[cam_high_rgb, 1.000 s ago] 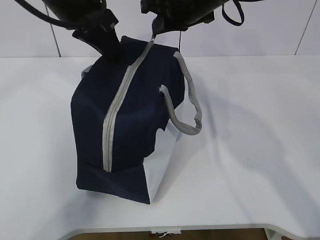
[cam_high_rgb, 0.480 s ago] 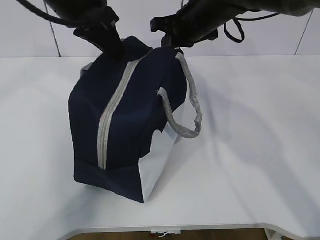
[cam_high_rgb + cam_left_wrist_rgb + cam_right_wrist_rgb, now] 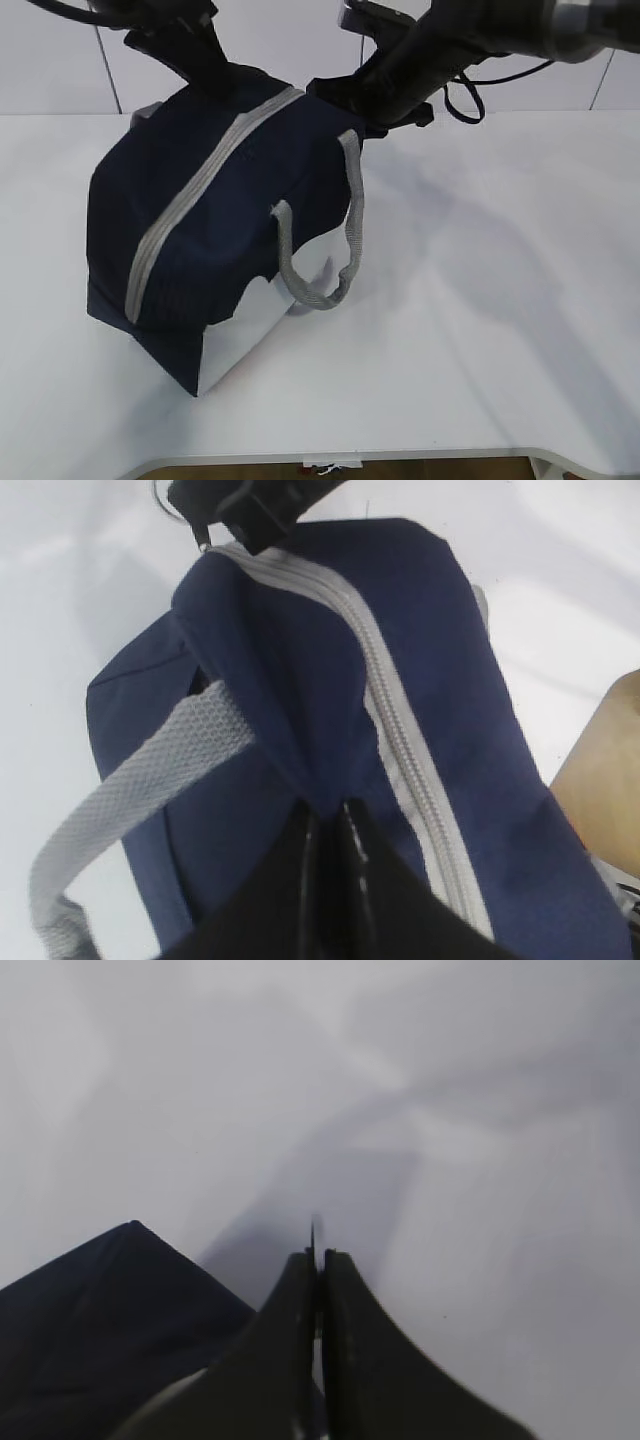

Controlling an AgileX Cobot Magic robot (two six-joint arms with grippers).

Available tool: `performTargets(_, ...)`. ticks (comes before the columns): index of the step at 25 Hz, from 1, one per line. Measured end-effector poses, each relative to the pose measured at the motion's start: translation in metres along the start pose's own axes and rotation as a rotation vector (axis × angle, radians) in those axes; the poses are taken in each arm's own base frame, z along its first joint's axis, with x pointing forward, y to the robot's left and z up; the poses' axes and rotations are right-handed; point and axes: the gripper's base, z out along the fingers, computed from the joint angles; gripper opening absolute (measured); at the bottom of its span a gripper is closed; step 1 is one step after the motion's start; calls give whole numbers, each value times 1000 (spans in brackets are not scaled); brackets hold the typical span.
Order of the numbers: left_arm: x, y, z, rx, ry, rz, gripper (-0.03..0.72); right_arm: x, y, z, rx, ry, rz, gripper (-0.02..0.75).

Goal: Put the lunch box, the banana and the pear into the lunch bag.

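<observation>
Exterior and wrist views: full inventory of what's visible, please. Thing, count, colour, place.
lunch bag: 1, navy with white lower corner panels, left of centre on the table, tilted, zipped shut.
zipper: 1, grey, running along the bag's top face.
handles: 2, grey webbing, one on each side of the bag.
table: 1, white, under everything.
lunch box, banana, pear: none visible.
left claw: 1, black, shut, pinching the bag's fabric.
right claw: 1, black, shut at the bag's far end; what it grips is not visible.

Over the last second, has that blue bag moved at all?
Yes. The lunch bag has swung and tipped toward the left of the exterior view: against the table's front edge, its lower corner has shifted left, and its zipper now slants more.
</observation>
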Motion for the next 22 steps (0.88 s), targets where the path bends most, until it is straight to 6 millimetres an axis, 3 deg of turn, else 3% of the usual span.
performTargets(13, 1, 0, -1, -3, 14, 6, -3, -1, 3, -2, -32, 40, 18, 13)
performTargets(22, 3, 8, 17, -6, 59, 0, -3, -8, 5, -9, -32, 47, -7, 38)
